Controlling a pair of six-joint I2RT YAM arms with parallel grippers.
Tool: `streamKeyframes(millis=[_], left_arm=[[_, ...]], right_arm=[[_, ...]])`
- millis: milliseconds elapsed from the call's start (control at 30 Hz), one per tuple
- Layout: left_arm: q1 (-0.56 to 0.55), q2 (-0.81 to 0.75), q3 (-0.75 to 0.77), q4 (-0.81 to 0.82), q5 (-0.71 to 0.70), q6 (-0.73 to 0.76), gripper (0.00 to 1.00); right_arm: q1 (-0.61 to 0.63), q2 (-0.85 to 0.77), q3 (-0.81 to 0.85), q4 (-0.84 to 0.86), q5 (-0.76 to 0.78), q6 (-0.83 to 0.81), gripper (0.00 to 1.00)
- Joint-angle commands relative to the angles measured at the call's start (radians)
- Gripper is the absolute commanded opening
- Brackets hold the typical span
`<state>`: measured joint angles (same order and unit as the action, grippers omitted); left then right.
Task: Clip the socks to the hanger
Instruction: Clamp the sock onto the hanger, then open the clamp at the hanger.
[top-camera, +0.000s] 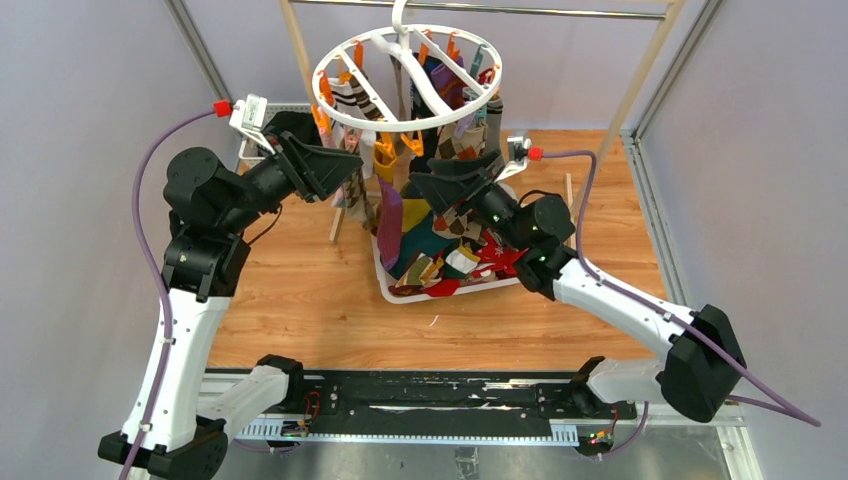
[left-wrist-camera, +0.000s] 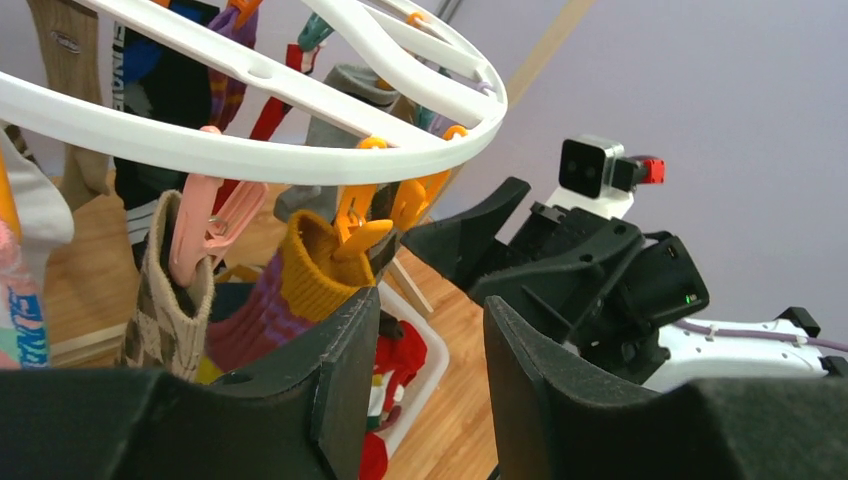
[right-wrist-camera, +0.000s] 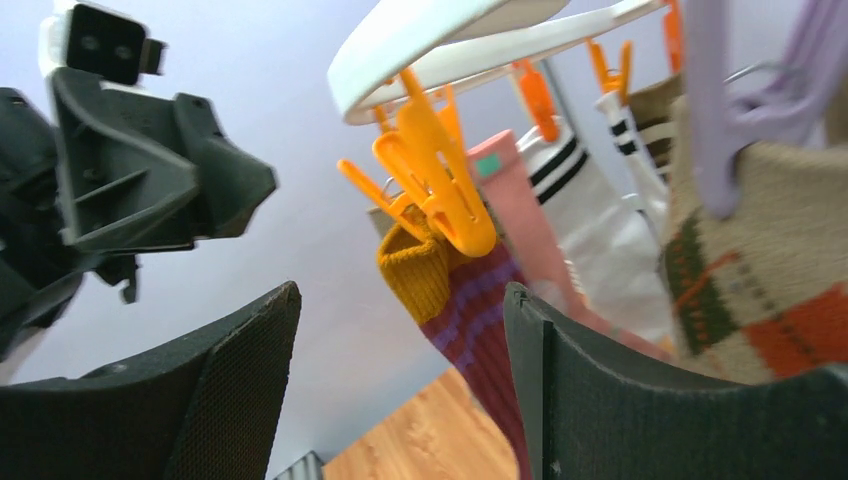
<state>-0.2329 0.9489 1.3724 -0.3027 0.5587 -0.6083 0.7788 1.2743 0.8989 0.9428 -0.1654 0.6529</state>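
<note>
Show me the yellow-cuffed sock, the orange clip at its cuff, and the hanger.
sock (right-wrist-camera: 412, 270): right wrist view, yellow cuff.
clip (right-wrist-camera: 440, 170): right wrist view, its body.
hanger (left-wrist-camera: 250, 157): left wrist view, front rim.

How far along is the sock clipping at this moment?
Done: several socks hang clipped on the white round plastic hanger, among them a mustard-cuffed purple-striped sock in an orange clip. In hand: nothing; the left gripper and right gripper both stand open, empty, beside that sock. Left: a heap of mixed socks waits in the white plastic basket below.

White hanger (top-camera: 416, 88) — socks (top-camera: 395, 215) underneath
</note>
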Motion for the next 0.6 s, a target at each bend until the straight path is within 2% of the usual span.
streamKeyframes(millis=[0, 300, 567], left_arm=[[-0.002, -0.012, -0.006, -0.003, 0.049, 0.008, 0.47], [-0.002, -0.013, -0.002, 0.0, 0.074, -0.001, 0.46], [-0.002, -0.015, 0.004, -0.002, 0.088, -0.008, 0.45]], right_arm=[[-0.069, -0.004, 0.068, -0.134, -0.045, -0.087, 0.73], [-0.146, 0.046, 0.149, -0.122, -0.18, -0.081, 0.74], [-0.15, 0.134, 0.241, -0.05, -0.304, -0.033, 0.75]])
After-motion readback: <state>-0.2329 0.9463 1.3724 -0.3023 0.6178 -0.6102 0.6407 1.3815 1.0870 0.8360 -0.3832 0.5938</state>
